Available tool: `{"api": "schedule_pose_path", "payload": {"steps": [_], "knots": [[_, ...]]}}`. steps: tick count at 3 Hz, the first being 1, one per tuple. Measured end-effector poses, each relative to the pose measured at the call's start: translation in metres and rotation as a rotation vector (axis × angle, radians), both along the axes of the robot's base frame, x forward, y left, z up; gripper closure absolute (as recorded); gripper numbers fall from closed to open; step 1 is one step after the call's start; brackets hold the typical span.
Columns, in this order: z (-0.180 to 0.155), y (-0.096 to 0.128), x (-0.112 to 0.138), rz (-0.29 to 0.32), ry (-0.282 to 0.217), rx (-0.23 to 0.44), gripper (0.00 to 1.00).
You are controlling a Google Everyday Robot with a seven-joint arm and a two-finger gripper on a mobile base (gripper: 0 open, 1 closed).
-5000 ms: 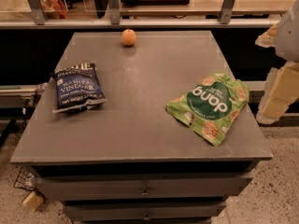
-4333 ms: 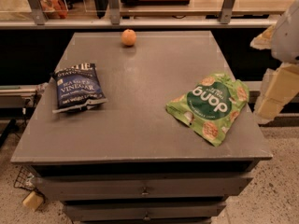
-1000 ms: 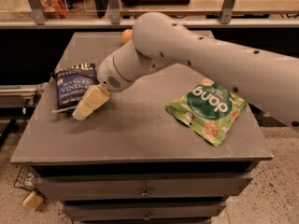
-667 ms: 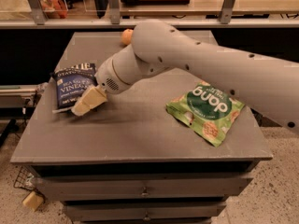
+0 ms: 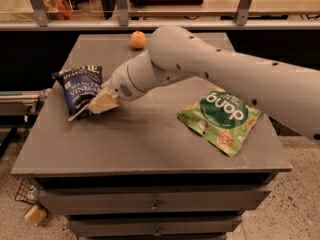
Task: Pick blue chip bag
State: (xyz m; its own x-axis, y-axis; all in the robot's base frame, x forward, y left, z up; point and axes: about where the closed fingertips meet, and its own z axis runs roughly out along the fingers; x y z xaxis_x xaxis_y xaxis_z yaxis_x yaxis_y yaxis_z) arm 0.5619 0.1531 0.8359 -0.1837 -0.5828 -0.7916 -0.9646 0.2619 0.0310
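The blue chip bag (image 5: 76, 88) is dark navy with white lettering and lies near the table's left edge. My gripper (image 5: 101, 103) is down at the bag's lower right corner, touching it and covering that corner. The bag's pale bottom edge runs slanted from the gripper toward the front left. The white arm (image 5: 215, 76) reaches in from the right across the middle of the table.
A bright green bag (image 5: 220, 119) lies on the right side of the grey table (image 5: 140, 144), under the arm. An orange (image 5: 138, 39) sits at the back. A railing and shelf run behind the table. Drawers are below its front edge.
The arm came in from the right and lowered the gripper to the blue bag's lower right corner. Over the last second it barely shifted, and the bag's lower part looks pushed in slightly.
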Motion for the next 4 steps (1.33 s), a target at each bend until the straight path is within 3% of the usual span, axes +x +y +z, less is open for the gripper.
{"api": "schedule_pose_path", "payload": {"steps": [1, 2, 3, 4], "knots": [[0.01, -0.013, 0.005, -0.032, -0.011, 0.013, 1.0], [0.047, -0.024, 0.018, -0.042, -0.065, 0.054, 1.0], [0.1, -0.024, 0.029, 0.009, -0.132, 0.125, 1.0], [0.123, -0.024, 0.035, 0.011, -0.168, 0.149, 1.0]]}}
